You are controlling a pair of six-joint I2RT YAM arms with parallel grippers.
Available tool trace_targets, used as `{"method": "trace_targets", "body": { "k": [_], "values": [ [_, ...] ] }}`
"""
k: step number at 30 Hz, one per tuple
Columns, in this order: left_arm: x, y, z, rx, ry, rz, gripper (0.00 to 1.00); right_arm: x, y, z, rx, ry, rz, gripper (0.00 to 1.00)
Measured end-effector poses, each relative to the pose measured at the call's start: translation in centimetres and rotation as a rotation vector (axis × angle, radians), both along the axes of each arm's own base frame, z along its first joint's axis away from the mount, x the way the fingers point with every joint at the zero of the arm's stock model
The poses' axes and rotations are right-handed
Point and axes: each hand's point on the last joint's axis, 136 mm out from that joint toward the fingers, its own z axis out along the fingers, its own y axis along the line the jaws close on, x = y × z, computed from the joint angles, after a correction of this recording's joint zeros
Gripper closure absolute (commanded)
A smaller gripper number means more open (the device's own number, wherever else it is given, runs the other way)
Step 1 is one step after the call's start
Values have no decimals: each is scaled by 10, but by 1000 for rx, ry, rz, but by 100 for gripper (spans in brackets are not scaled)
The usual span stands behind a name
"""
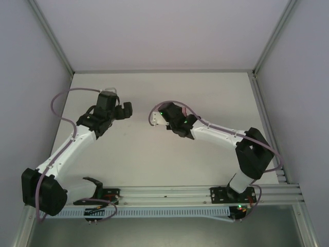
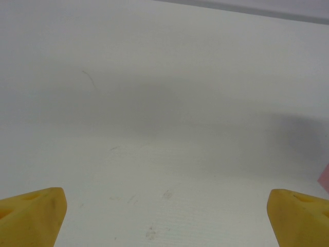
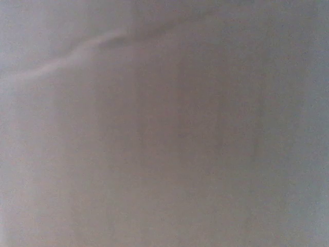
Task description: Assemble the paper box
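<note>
Left gripper (image 2: 167,213) fingers (image 2: 33,211) spread wide over the white table (image 2: 164,128); paper box (image 2: 325,179) is just past the right-hand fingertip.
Yellow tips sit at both lower corners of the left wrist view, with scuffed tabletop between them. The box is a pink sliver at the frame edge; can't tell its shape. Right gripper (image 1: 160,115) faces the left one in the top view, with a pale piece at its tip. Can't tell its finger state: the right wrist view is a blurred pinkish-grey surface with a crease.
</note>
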Motion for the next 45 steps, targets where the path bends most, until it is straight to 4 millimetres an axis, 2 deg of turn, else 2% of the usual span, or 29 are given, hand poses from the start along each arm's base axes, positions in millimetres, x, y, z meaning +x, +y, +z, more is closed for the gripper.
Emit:
{"method": "trace_targets", "body": {
  "k": [8, 14, 18, 22, 25, 29, 30, 31, 39, 45],
  "values": [
    [-6, 3, -8, 3, 13, 3, 0, 14, 2, -23, -50, -107, 19, 72],
    [-8, 4, -5, -2, 3, 3, 0, 12, 0, -69, -79, -90, 37, 69],
    [-8, 4, -5, -2, 2, 3, 0, 11, -4, -92, -101, -53, 26, 55],
    [-9, 4, -8, 0, 7, 3, 0, 5, -5, -101, -80, -1, 22, 27],
    [-10, 4, -10, 2, 11, 3, 0, -6, -7, -109, -66, 70, 23, 16],
    [-9, 4, -9, 0, 6, 2, 0, -20, -9, -97, -23, 130, 29, 10],
    [-8, 4, -8, -1, 4, 2, 0, -24, -10, -93, -14, 144, 29, 2],
    [-8, 4, -8, -2, 3, 2, 0, -27, -12, -89, -7, 159, 28, 0],
    [-8, 4, -8, -2, 2, 3, 0, -52, -17, -55, 68, 264, 28, 0],
    [-8, 1, -4, -12, -22, -19, 0, -66, -16, -6, 224, 278, 23, 0]
  ]
}}
